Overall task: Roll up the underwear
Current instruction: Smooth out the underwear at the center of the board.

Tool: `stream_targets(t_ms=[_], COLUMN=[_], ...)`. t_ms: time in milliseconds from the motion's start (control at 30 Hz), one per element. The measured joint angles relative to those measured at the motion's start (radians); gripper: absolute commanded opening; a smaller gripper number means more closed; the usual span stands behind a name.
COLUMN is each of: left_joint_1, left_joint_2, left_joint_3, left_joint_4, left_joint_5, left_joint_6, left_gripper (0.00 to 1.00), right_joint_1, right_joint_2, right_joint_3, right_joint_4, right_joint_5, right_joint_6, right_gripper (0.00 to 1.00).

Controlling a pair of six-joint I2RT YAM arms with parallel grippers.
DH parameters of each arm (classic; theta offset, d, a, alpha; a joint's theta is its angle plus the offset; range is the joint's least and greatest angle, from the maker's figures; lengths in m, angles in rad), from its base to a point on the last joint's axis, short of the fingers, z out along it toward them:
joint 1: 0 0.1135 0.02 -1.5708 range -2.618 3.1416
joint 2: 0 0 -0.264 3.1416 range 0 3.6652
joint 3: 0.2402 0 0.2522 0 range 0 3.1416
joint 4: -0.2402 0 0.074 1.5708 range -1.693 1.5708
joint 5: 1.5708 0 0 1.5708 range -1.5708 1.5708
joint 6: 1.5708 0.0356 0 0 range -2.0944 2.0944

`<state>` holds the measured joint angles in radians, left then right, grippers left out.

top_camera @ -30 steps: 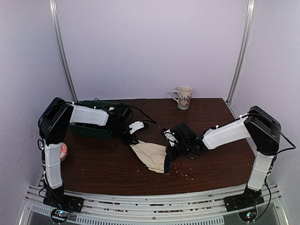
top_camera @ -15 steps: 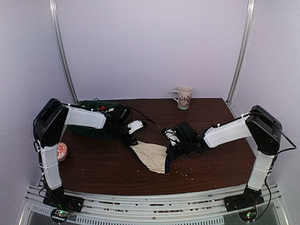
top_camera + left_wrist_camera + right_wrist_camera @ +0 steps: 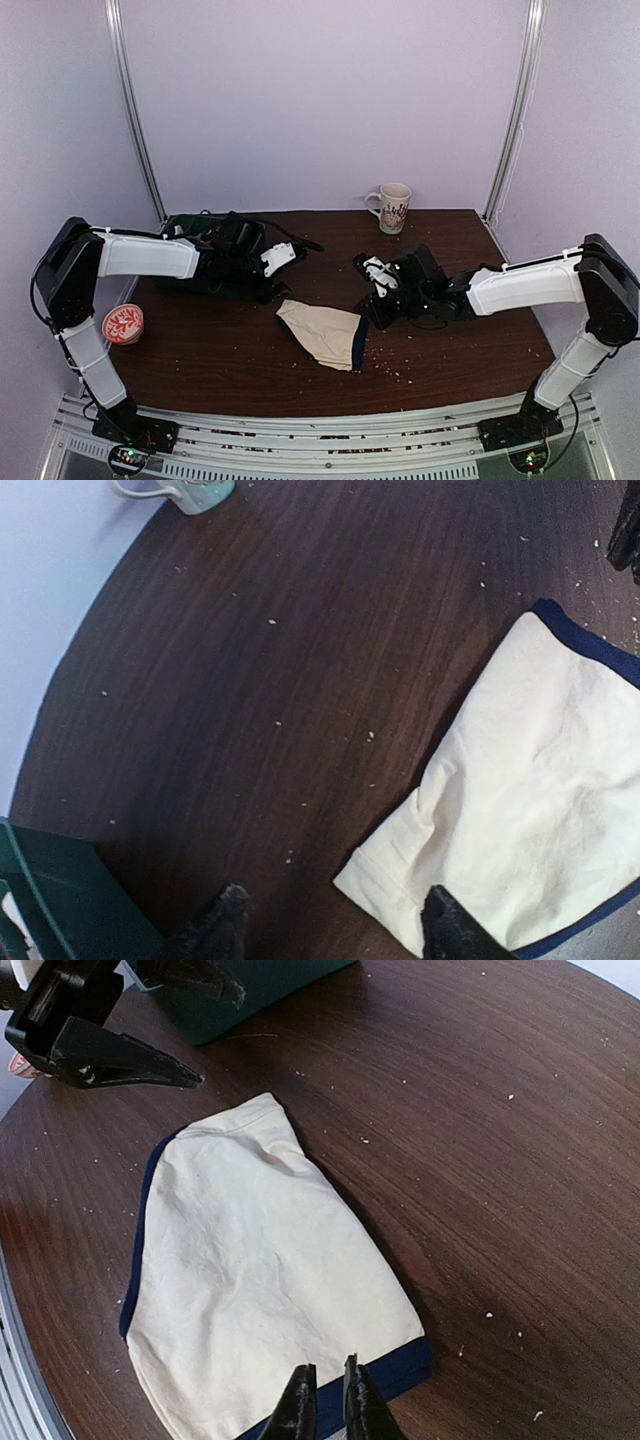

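Underwear (image 3: 322, 333) lies flat between left gripper (image 3: 335, 922), spread wide, and right gripper (image 3: 327, 1392), barely parted, both empty

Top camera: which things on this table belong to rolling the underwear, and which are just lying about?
Job:
- cream cloth underwear with navy trim
- left hand, open
- right hand

Lying about:
- white patterned ceramic mug
- dark green plastic box
- red-and-white round dish
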<state>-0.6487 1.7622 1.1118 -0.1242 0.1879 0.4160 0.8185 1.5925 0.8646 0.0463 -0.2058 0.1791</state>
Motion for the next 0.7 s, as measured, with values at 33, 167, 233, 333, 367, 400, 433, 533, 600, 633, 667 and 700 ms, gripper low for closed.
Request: stream_targets(t_ms=[33, 167, 233, 333, 367, 400, 433, 533, 600, 633, 667, 700], left_joint_1=[0.0, 0.0, 0.0, 0.0, 0.0, 0.0, 0.0, 0.0, 0.0, 0.0, 0.0, 0.0], left_joint_2=[0.014, 0.097, 0.139, 0.178, 0.185, 0.187, 0.187, 0.188, 0.192, 0.196, 0.201, 0.204], left_joint_3=[0.001, 0.014, 0.027, 0.039, 0.043, 0.046, 0.05, 0.063, 0.068, 0.071, 0.074, 0.077], left_joint_4=[-0.002, -0.033, -0.06, -0.09, -0.095, -0.099, -0.105, -0.114, -0.114, -0.114, -0.113, -0.109], left_joint_5=[0.009, 0.041, 0.051, 0.06, 0.06, 0.06, 0.059, 0.045, 0.025, 0.012, -0.001, -0.009], left_joint_6=[0.006, 0.029, 0.04, 0.056, 0.059, 0.063, 0.065, 0.07, 0.072, 0.072, 0.072, 0.072], left_gripper=[0.54, 0.46, 0.45, 0.45, 0.45, 0.46, 0.47, 0.49, 0.5, 0.52, 0.54, 0.56], right_joint_1=[0.0, 0.006, 0.007, 0.008, 0.008, 0.008, 0.008, 0.008, 0.008, 0.008, 0.009, 0.01], right_joint_2=[0.009, 0.066, 0.104, 0.142, 0.154, 0.164, 0.174, 0.201, 0.215, 0.219, 0.22, 0.22], right_joint_3=[0.0, 0.008, 0.018, 0.028, 0.032, 0.037, 0.044, 0.064, 0.074, 0.079, 0.081, 0.082], right_joint_4=[0.001, -0.006, -0.013, -0.033, -0.038, -0.044, -0.053, -0.07, -0.084, -0.089, -0.09, -0.094], right_joint_5=[-0.001, 0.002, 0.006, 0.016, 0.022, 0.027, 0.034, 0.06, 0.083, 0.097, 0.108, 0.126], right_joint_6=[-0.001, -0.001, -0.001, 0.0, 0.0, 0.0, 0.001, 0.004, 0.008, 0.009, 0.01, 0.01], right_gripper=[0.12, 0.12, 0.12, 0.12, 0.12, 0.12, 0.12, 0.12, 0.11, 0.11, 0.11, 0.11])
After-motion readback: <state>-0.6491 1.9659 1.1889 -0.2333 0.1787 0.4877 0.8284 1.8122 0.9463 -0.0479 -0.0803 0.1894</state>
